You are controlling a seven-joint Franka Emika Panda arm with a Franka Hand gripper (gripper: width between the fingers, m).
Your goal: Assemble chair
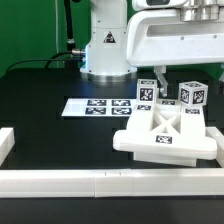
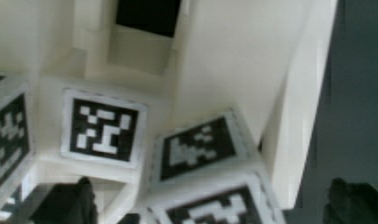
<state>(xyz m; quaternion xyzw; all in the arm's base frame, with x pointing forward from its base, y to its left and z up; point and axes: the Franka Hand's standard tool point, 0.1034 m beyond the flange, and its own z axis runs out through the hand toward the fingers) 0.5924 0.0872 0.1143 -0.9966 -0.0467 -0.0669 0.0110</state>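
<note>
Tabletop (image 1: 40, 85) is matte black and carries everything I can inspect in the exterior view. A long low white border rail (image 1: 110, 180) runs along its near edge at 6 o'clock, with a short upright return at 9 o'clock. The marker board (image 1: 98, 105) lies flat just above centre, its row of black-and-white tags facing up. At 12 o'clock I see the robot base (image 1: 105, 45), white with a warning triangle, and a dark cable trailing away toward 10 o'clock. Behind it the room shows a green backdrop.

The chair (image 1: 165, 135) sits at about 4 o'clock, between the marker board and the rail: a flat white frame with an X-shaped brace lying low, and tagged white blocks standing up behind it. I note no contact between it and the rail.

The gripper (image 2: 204, 205) hangs over those parts. In the wrist view its two dark fingertips (image 2: 70, 200) stand wide apart, one on each side of the right-hand tagged block, and I see nothing clamped between them. In the exterior view the fingers show below the arm's white body, but I cannot confirm contact from there.
</note>
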